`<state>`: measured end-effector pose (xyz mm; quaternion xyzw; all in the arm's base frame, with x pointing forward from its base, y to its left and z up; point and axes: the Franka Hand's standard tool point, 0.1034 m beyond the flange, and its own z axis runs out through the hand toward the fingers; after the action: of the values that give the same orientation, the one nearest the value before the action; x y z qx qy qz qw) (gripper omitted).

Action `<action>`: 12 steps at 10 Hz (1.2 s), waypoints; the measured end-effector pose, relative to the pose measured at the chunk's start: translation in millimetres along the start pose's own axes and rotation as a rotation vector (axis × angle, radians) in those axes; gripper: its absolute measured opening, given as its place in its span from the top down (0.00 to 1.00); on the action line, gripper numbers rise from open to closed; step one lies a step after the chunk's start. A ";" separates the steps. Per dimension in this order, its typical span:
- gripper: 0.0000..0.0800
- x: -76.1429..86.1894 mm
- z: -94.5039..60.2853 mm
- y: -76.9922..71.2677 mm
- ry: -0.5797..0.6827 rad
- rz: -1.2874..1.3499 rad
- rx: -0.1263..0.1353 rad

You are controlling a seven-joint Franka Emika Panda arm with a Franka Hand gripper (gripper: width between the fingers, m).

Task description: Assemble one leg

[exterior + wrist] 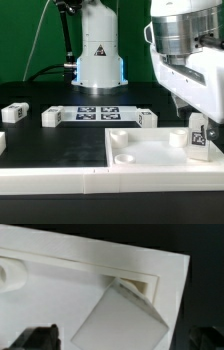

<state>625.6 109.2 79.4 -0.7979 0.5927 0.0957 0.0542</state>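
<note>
At the panel (150, 155) corner socket (140, 283), leg (197, 136) stands, likely set for twisting in; gripper (122, 341) jaws apart, flanking it, unclamped.

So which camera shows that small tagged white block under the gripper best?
The exterior view: the leg stands upright at a corner of the panel, with its tag visible. The wrist view shows the leg as a blurred white face, its tag steeply slanted.
</note>
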 end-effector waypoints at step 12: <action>0.19 1.0 -1.7 -12.3 0.068 -1.094 -0.030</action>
<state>637.8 111.5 80.5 -0.9930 0.0915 0.0362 0.0651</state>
